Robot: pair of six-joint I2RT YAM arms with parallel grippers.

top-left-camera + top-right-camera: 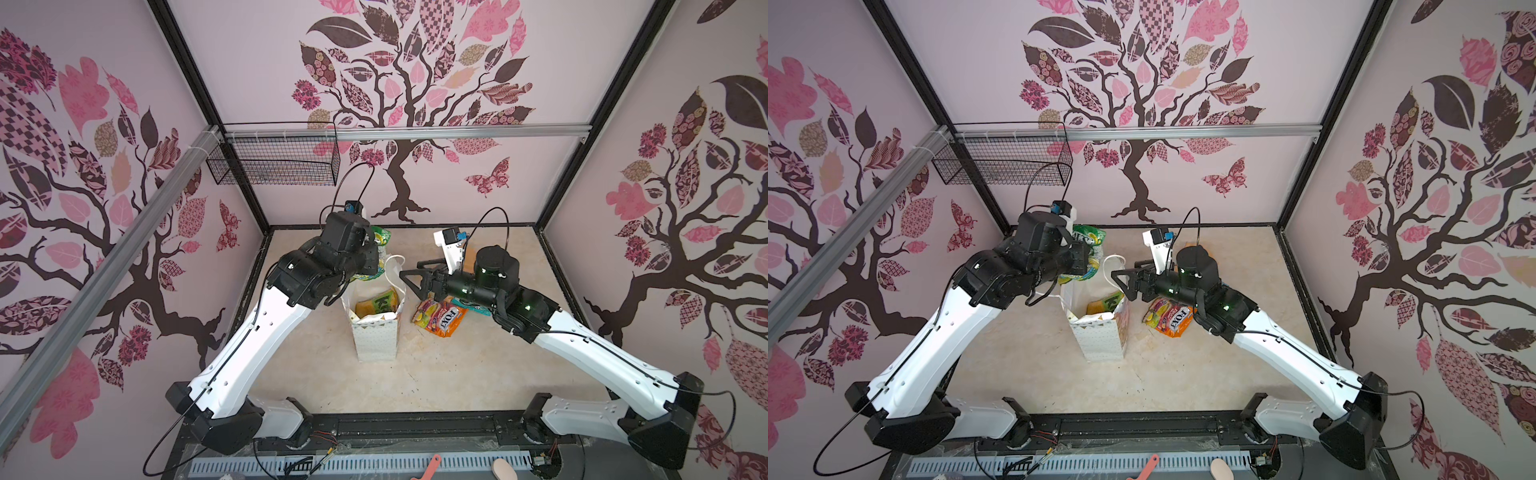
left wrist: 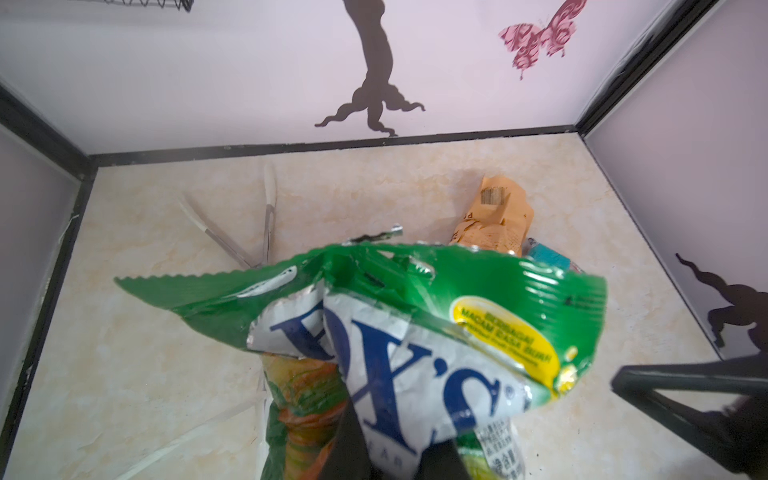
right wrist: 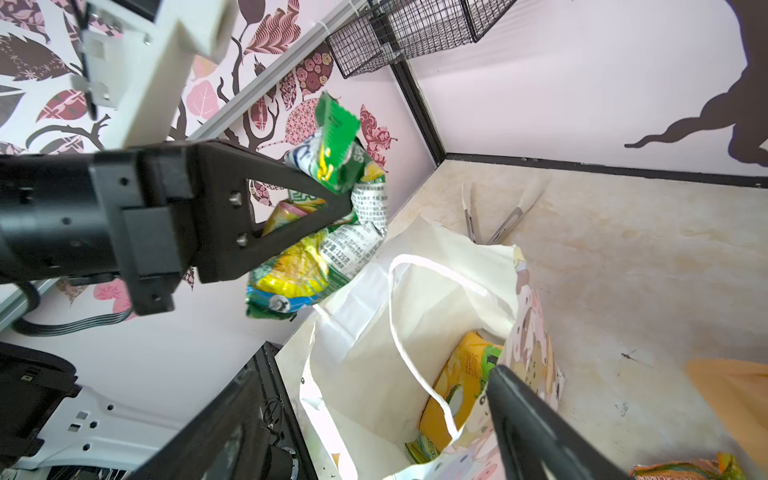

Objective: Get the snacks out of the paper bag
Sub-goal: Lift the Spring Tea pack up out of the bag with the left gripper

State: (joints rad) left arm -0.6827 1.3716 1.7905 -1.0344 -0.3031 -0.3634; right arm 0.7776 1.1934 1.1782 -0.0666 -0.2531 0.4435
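1. We see the left gripper [image 3: 343,210] pinching the green FOX'S packet [image 2: 415,332], its jaws pressed together on the crumpled film.
2. That packet hangs in the air, off the table [image 1: 415,374], up by the far left side of the paper bag [image 1: 376,340]. We cannot tell whether its lower edge touches the bag's rim.
3. The paper bag stands upright on the table between the 2 arms, with its mouth open.
4. Inside the bag we see 1 yellow-orange packet [image 3: 457,390] with green print, leaning against the wall on the right arm's side.
5. The right gripper [image 1: 410,269] is spread wide and holds nothing. It hovers just right of the bag's rim in both top views.
6. The orange-red FOX'S packet [image 1: 442,318] lies flat on the table just right of the bag, partly under the right gripper.
7. The teal packet [image 2: 548,257] lies on the table to the right of the bag, mostly hidden under the right arm in both top views.
8. The tan-orange packet [image 2: 494,220] lies just beyond the teal one, toward the back wall.
9. We also see metal tongs [image 2: 249,232] lying on the table behind the bag, apart from the snacks.
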